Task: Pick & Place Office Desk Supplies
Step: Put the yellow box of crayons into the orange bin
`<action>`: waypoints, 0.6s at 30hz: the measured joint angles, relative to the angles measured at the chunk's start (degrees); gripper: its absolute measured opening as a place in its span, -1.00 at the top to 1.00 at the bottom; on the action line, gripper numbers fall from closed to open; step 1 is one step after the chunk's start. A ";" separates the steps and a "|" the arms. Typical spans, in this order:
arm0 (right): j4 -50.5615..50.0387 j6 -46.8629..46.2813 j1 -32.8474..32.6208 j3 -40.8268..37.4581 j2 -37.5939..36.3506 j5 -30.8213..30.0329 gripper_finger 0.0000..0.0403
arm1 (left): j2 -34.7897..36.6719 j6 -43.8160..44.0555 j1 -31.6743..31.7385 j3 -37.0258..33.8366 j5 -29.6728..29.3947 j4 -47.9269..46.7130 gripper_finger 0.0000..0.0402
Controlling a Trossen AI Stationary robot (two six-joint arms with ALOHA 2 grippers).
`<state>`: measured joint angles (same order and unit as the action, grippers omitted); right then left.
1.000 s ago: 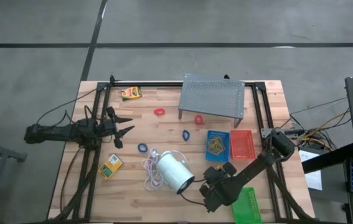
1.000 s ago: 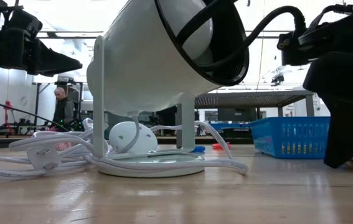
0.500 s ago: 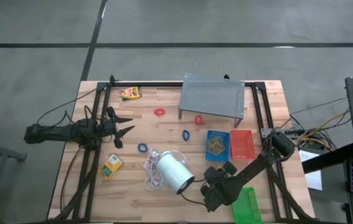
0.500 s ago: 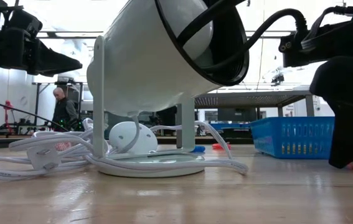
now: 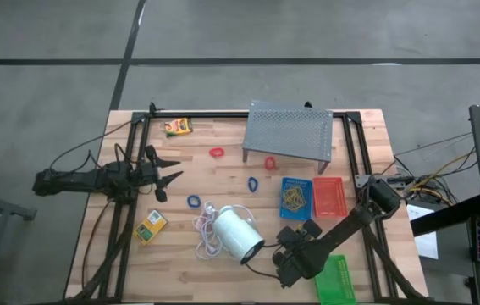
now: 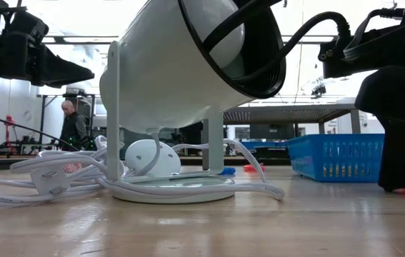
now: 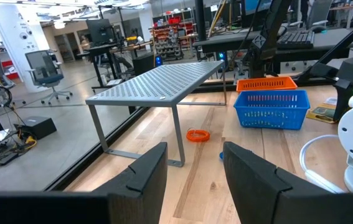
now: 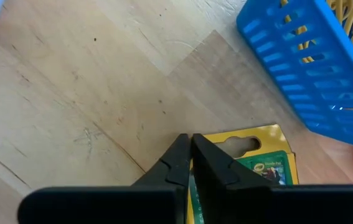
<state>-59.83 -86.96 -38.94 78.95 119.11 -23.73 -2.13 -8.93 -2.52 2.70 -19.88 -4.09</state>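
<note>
My right gripper (image 5: 307, 230) (image 8: 190, 138) points steeply down near the table's front right, shut, its tips over the yellow end of a small yellow-and-green printed box (image 8: 251, 163) that lies flat on the wood. Beside it stands the blue tray (image 5: 295, 197) (image 8: 313, 74) holding tan rubber bands. The red tray (image 5: 329, 196) is next to that and the green tray (image 5: 337, 280) lies nearer the front edge. Red loops (image 5: 216, 152) and blue loops (image 5: 253, 182) lie mid-table. My left gripper (image 5: 172, 169) (image 7: 195, 152) waits open at the left, held level. My right gripper comes from above, slanting down, with its shut fingertips (image 8: 179, 149) at the edge of the box's yellow tab end (image 8: 226, 142). The fingers hide the spot, so I cannot tell whether they touch or pinch the card. The box lies flat on the table.
A big white cylinder (image 5: 238, 235) with coiled white cord stands just left of my right gripper. A grey perforated stand (image 5: 289, 131) is at the back. Two more small boxes (image 5: 178, 126) (image 5: 150, 226) lie at the left. Bare wood lies in front of the cylinder.
My right gripper has shut its fingers over the box while staying in place. The box has not moved.
</note>
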 joint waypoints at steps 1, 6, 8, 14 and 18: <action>-0.01 0.00 0.00 0.01 0.00 0.00 0.95 | 0.00 0.00 0.00 0.02 -0.02 -0.01 0.21; 0.02 0.00 -0.02 0.00 0.00 0.13 0.96 | 0.00 0.00 0.02 0.02 -0.02 0.01 0.21; 0.01 0.00 -0.04 0.01 -0.13 0.17 0.96 | 0.00 0.00 0.02 0.00 0.00 -0.01 0.21; -0.42 0.00 -0.28 0.01 -2.29 -0.22 0.96 | 0.00 0.00 0.02 0.00 -0.02 -0.01 0.21; -1.82 -0.31 -0.76 0.01 -3.51 -2.01 0.96 | 0.00 0.00 0.01 0.01 0.00 -0.01 0.21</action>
<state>-61.64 -87.27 -39.69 78.96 115.60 -25.73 -2.13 -8.93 -2.51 2.71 -19.88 -4.10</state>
